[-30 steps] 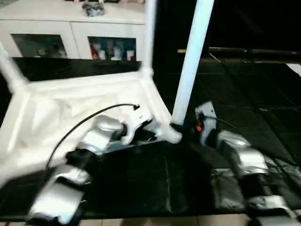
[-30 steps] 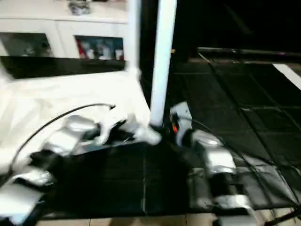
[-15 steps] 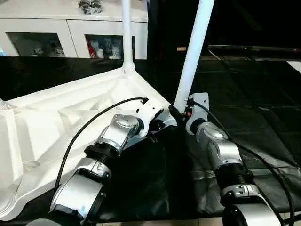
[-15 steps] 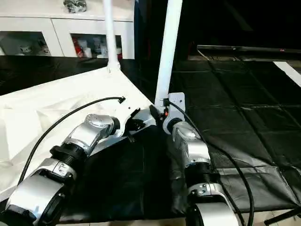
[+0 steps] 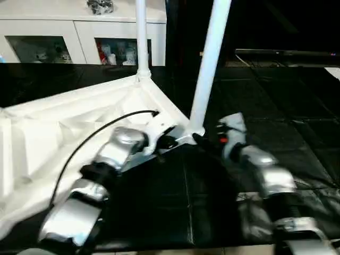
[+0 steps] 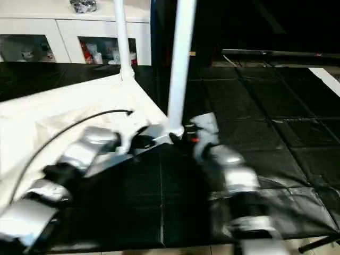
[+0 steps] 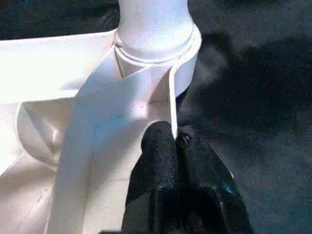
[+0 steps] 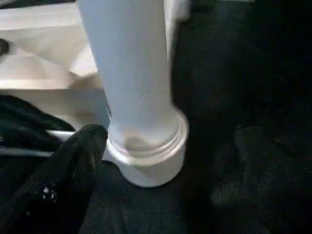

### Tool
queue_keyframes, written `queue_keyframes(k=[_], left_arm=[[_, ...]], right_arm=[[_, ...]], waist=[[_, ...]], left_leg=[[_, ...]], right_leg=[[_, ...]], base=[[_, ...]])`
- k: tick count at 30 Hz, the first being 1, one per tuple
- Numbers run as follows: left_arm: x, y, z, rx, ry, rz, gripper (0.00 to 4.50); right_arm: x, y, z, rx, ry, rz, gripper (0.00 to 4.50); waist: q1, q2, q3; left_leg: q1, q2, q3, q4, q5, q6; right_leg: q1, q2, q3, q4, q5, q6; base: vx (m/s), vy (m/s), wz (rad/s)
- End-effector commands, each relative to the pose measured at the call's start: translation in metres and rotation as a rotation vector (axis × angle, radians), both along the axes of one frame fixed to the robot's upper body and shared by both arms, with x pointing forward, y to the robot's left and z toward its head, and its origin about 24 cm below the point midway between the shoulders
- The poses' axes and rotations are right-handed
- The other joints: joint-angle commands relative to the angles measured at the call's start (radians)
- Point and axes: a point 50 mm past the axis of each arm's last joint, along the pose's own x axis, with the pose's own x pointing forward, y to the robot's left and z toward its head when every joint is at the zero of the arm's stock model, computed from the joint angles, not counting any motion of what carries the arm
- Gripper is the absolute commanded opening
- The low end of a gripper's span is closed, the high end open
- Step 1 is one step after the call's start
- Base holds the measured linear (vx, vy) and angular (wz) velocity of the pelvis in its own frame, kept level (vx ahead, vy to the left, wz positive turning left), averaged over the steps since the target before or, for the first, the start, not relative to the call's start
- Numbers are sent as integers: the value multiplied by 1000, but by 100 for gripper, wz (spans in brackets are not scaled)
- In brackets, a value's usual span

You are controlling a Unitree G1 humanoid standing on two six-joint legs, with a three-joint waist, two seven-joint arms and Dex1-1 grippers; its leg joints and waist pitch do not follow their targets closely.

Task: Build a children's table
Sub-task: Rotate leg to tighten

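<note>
Left gripper point(image 7: 174, 146) pinches the table top's rim point(image 7: 170, 105) beside the near leg point(image 5: 208, 64); right gripper point(image 8: 170, 146) spreads wide around its socket point(image 8: 151, 161).

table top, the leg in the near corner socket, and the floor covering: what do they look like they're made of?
Table top: looks like moulded white plastic, matte with a slight sheen; thin rim and raised ribs on the upturned underside.
Leg: smooth white tube, probably the same plastic; seated in a round collar.
Floor covering: black sheet, creased and faintly glossy, likely plastic film or coated fabric.
</note>
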Motion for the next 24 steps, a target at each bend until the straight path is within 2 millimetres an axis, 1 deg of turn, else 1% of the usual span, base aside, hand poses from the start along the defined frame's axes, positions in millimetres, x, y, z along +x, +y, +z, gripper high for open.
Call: queue_keyframes(k=[1, 2, 3, 5, 6, 7, 8, 9, 10, 11, 13, 14, 15, 16, 17, 18, 19, 20, 21, 24], left_arm=[[-6, 0, -1, 30, 7, -98, 0], [-8, 4, -1, 39, 11, -146, 0], [-9, 4, -1, 41, 12, -154, 0], [-15, 9, -2, 62, 30, -239, 0], [-17, 11, -2, 69, 26, -277, 0], [-21, 12, -1, 68, 36, -329, 0], [-21, 13, -1, 66, 39, -338, 0], [-23, 13, 0, 67, 42, -370, 0], [-24, 13, 0, 68, 42, -384, 0], [-27, 13, 1, 74, 50, -422, 0], [-33, 14, 2, 88, 62, -495, 0], [-35, 14, 2, 92, 67, -516, 0], [-37, 14, 1, 96, 71, -538, 0], [-37, 14, 1, 96, 71, -540, 0], [-39, 14, 2, 97, 75, -563, 0], [-40, 14, 2, 99, 78, -579, 0], [-40, 14, 3, 99, 78, -586, 0], [-41, 14, 3, 100, 79, -602, 0], [-42, 14, 4, 100, 78, -608, 0], [-43, 14, 5, 101, 79, -618, 0]], right_arm=[[-4, 0, 7, 35, -16, 107, 443], [-5, -4, 12, 29, -37, 167, 443], [-6, -5, 13, 27, -41, 177, 443], [-9, -8, 16, -25, -67, 277, 443], [-10, -7, 16, -27, -65, 320, 443], [-12, -5, 18, -29, -69, 386, 443], [-12, -5, 18, -30, -71, 397, 443], [-12, -4, 18, -30, -58, 412, 443], [-12, -3, 18, -30, -51, 418, 443], [-12, -1, 18, -31, -37, 443, 443], [-13, 6, 18, -47, -23, 521, 443], [-14, 7, 17, -52, -15, 550, 443], [-18, 10, 15, -55, 0, 608, 443], [-18, 10, 15, -55, 1, 613, 427], [-21, 12, 12, -60, 16, 660, 417], [-23, 13, 10, -62, 31, 696, 417], [-24, 13, 10, -63, 36, 710, 408], [-25, 14, 7, -59, 55, 742, 403], [-26, 14, 7, -56, 60, 756, 378], [-27, 15, 6, -49, 70, 772, 366]], waist=[[8, 3, -64], [9, 1, -64], [12, 0, -63], [15, 1, -64], [15, 2, -61], [19, 3, -61], [21, 3, -61], [24, 0, -61], [28, 3, -60], [31, 1, -60], [38, 1, -63], [38, 0, -62], [40, -1, -62], [43, 1, -62], [45, 1, -63], [49, -4, -62], [51, -2, -63], [52, -4, -62], [54, -5, -62], [54, -6, -61]], left_leg=[[3, 26, -10, -60, -149, 85], [2, 26, -9, -59, -149, 83], [2, 28, -10, -60, -156, 83], [2, 30, -11, -60, -151, 77], [2, 30, -9, -60, -155, 73], [2, 31, -9, -60, -166, 72], [2, 32, -8, -60, -169, 69], [4, 33, -8, -61, -169, 66], [7, 34, -7, -62, -169, 60], [7, 35, -8, -62, -169, 58], [8, 36, -7, -62, -162, 52], [6, 36, -7, -62, -158, 52], [7, 36, -6, -61, -161, 54], [7, 36, -6, -61, -155, 54], [7, 37, -6, -61, -155, 53], [6, 37, -5, -61, -152, 54], [6, 36, -5, -61, -150, 54], [6, 36, -5, -61, -149, 53], [6, 37, -6, -61, -151, 51], [6, 36, -6, -61, -158, 44]], right_leg=[[66, -60, 54, -62, -115, -248], [66, -60, 55, -61, -114, -249], [66, -61, 54, -62, -127, -249], [65, -62, 53, -61, -125, -251], [63, -60, 54, -60, -126, -252], [64, -61, 53, -61, -139, -251], [64, -61, 53, -61, -144, -250], [62, -61, 53, -61, -153, -247], [59, -60, 54, -61, -160, -246], [60, -61, 54, -60, -163, -246], [58, -62, 55, -55, -148, -250], [59, -61, 55, -54, -140, -250], [57, -61, 54, -54, -138, -251], [58, -61, 55, -53, -132, -250], [57, -63, 55, -52, -131, -251], [59, -63, 55, -52, -135, -249], [58, -64, 55, -53, -140, -247], [57, -63, 56, -52, -142, -246], [58, -64, 55, -52, -148, -244], [57, -64, 56, -55, -170, -235]], base=[[0, 0, 0], [0, 0, 0], [0, 0, 0], [0, 0, 0], [0, 0, 0], [0, 0, 0], [0, 0, 0], [0, 0, 0], [0, 0, 0], [0, 0, 0], [0, 0, 0], [0, 0, 0], [0, 0, 0], [0, 0, 0], [0, 0, 0], [0, 0, 0], [0, 0, 0], [0, 0, 0], [0, 0, 0], [0, 0, 0]])
